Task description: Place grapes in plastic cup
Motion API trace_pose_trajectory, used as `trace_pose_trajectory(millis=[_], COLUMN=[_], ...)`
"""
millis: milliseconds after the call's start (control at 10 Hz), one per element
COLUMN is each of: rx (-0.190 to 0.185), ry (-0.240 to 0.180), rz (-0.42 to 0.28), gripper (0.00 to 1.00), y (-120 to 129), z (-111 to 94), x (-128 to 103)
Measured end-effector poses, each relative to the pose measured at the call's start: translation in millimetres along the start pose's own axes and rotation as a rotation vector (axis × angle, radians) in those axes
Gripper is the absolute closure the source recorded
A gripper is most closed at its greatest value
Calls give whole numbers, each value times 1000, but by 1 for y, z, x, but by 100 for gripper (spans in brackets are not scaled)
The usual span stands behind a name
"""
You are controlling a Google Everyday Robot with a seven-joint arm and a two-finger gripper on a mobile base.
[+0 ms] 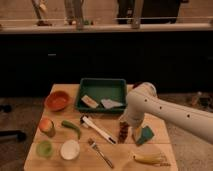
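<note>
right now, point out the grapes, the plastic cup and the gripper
grapes [123,133], camera view, middle of the bunch
plastic cup [44,152], camera view, front wall
gripper [128,124], camera view, arm's tip, just above the grapes
</note>
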Motion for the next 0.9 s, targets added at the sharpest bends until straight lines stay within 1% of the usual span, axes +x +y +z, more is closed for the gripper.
trace_pose_trajectory(millis=[200,300,400,500,800,900], rx=[3,10,13,17,17,27], ry=[-3,-12,-29,-36,-57,-62], rz=[0,-5,-34,-46,-76,-90], gripper=[20,20,20,20,20,20], y=[-1,-1,-9,-13,-19,-22], z=[1,2,8,12,19,20], x=[-1,1,0,0,0,-2])
